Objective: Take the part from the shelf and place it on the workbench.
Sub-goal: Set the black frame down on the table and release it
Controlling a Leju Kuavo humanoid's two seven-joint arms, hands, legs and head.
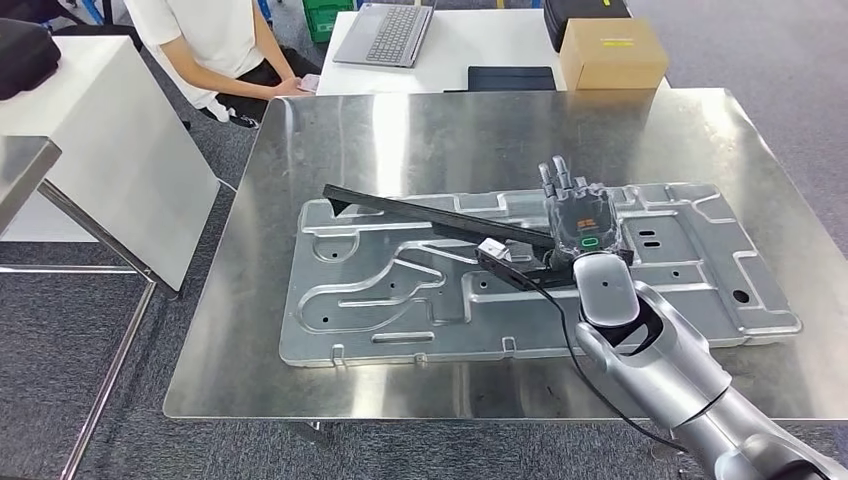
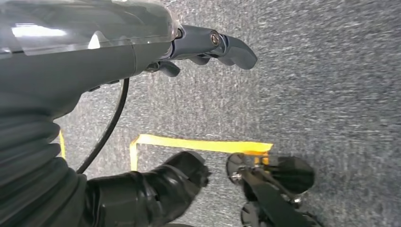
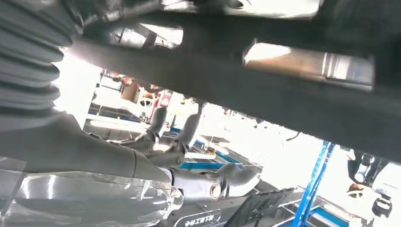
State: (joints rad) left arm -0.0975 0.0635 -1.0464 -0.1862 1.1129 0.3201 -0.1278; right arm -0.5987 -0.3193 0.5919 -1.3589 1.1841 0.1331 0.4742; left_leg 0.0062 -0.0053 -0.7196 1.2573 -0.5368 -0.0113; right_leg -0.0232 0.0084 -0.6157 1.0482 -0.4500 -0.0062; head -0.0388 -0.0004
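While right hand [image 1: 578, 222] fingers [image 1: 556, 178] sit open at near end of long black part [image 1: 430, 217], part on stamped metal panel [image 1: 700, 290] on workbench [image 1: 420, 130], long axis diagonal, far end up-left, left hand [image 2: 208, 45] fingers loosely apart, holding nothing.

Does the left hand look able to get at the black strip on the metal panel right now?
Probably not: the left hand hangs over carpet, while the right hand is already at the black strip on the metal panel.

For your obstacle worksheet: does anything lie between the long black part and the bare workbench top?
Yes. The black part, under the right hand, lies across a stamped metal panel that covers the workbench beneath it.
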